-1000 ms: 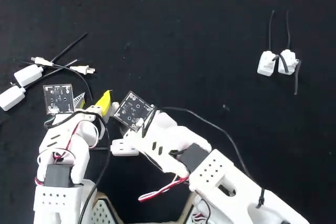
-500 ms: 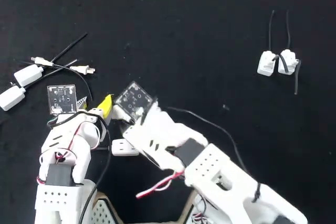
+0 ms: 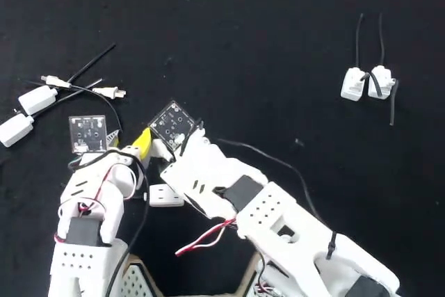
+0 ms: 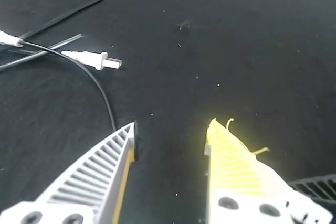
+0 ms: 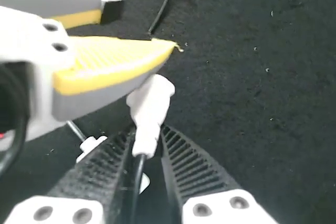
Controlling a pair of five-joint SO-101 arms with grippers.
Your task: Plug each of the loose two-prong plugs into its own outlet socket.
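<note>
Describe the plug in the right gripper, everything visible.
The plug is white, moulded plastic by its look, with a broad head tapering to a neck where a black cable leaves it. The right gripper clamps its neck between black ribbed fingers. Its head lies close to a yellow finger of the left gripper; contact is unclear. Prongs are hidden.

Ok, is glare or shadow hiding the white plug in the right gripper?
Right wrist view: no glare; the white two-prong plug is evenly lit between the black ribbed fingers of the right gripper, though its black cable blends into them. High view: the matte black tabletop gives no glare.
</note>
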